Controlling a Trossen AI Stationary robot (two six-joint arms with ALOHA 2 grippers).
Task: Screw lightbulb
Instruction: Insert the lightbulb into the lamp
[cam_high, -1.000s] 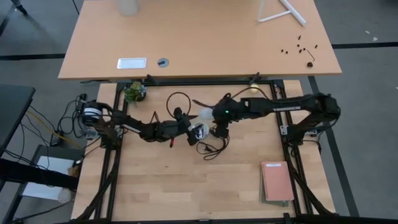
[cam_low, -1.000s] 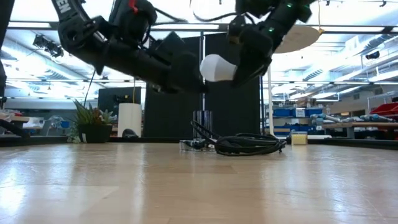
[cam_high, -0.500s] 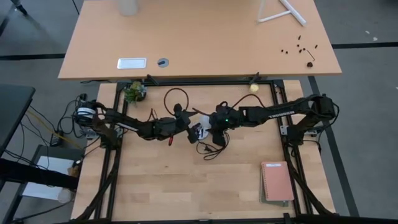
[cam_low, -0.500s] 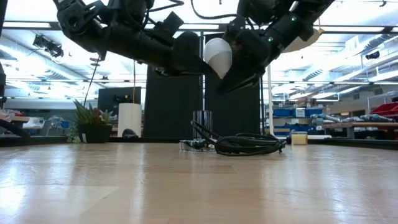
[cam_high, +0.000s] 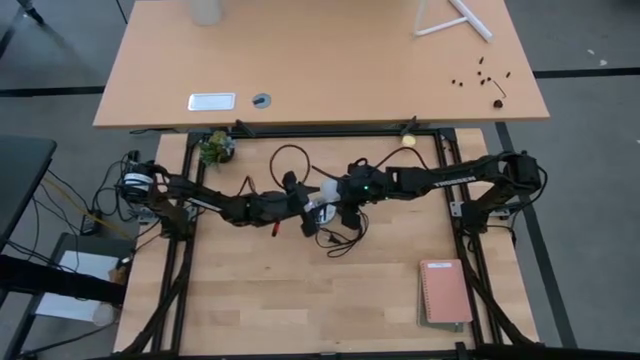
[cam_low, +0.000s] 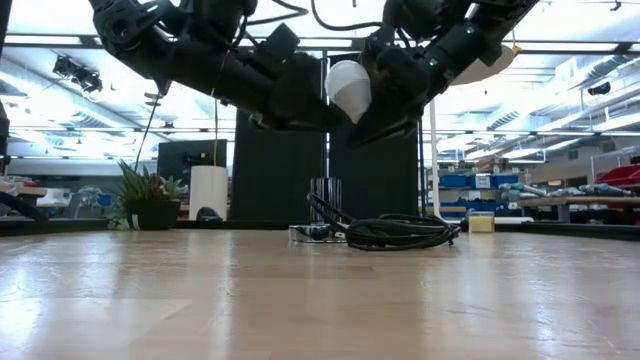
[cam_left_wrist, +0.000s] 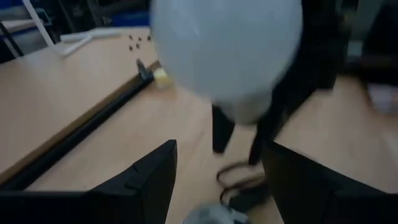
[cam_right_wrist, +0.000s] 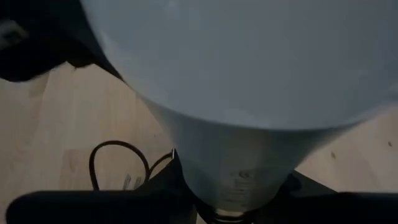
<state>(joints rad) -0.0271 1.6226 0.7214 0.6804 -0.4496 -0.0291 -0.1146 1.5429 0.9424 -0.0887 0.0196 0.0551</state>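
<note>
There is white lettering on the right arm in the high view, and small printing on the bulb's base in the right wrist view.

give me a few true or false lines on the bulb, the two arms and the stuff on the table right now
1. The lightbulb is held up in the air, clear of the table. True.
2. The bulb is in the left gripper. False: the right gripper holds it, with its base between that arm's fingers in the right wrist view.
3. A coil of black cord lies on the table below the arms. True.
4. A notebook lies at the table's left edge. False: it lies near the right front corner.
5. A small potted plant stands at the table's far left corner. True.
</note>
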